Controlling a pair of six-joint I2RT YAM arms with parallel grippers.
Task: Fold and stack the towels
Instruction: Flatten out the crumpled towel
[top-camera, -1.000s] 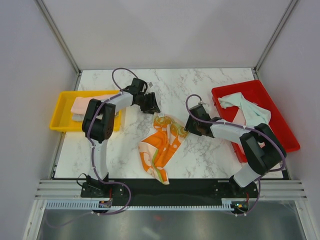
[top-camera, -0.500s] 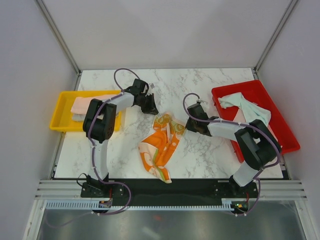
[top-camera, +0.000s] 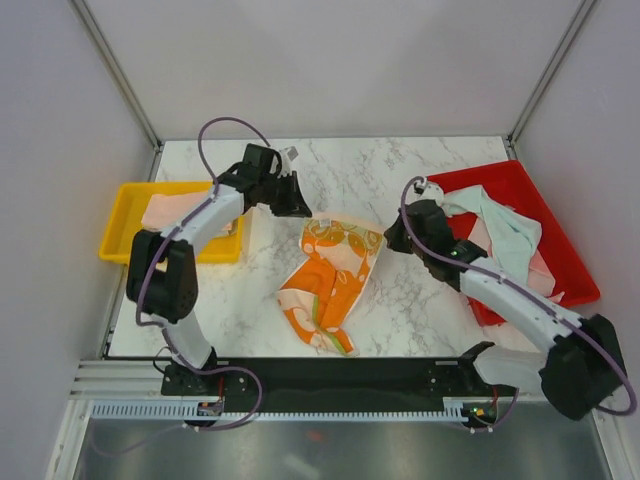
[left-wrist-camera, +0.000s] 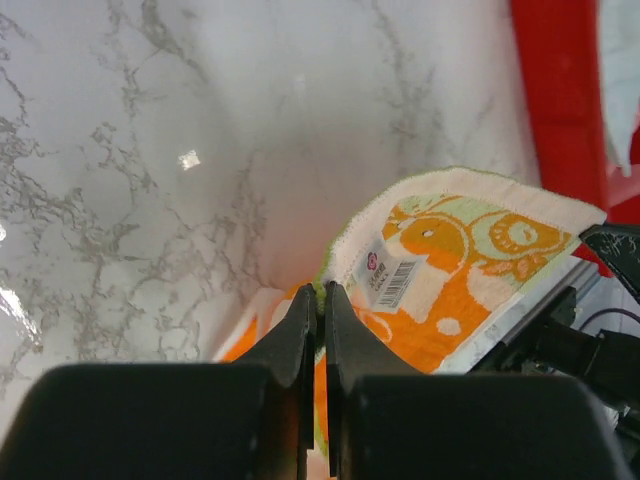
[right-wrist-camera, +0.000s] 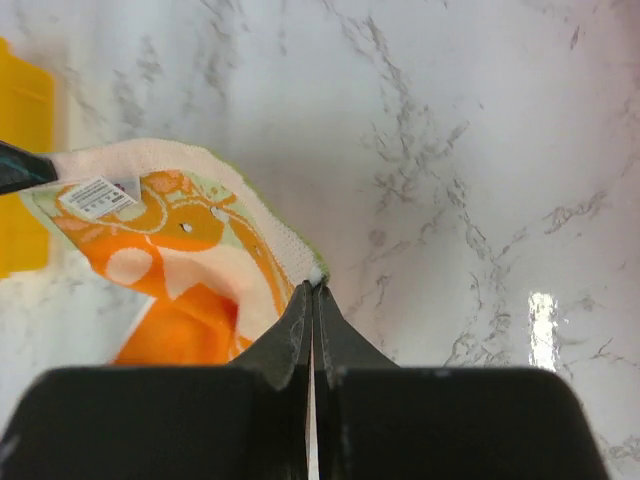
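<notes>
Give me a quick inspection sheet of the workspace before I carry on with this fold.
Surface: marble table, carrying two trays and one loose towel.
Job's things: orange towel rumpled mid-table; pink towel in yellow tray; mint towel heaped in red tray.
Clutter: nothing seen.
Grippers: left gripper and right gripper each shut on a far corner of the orange towel.
Cables: purple cables loop off both arms, clear of the towel.
Surroundings: plain white walls, metal frame posts.
</notes>
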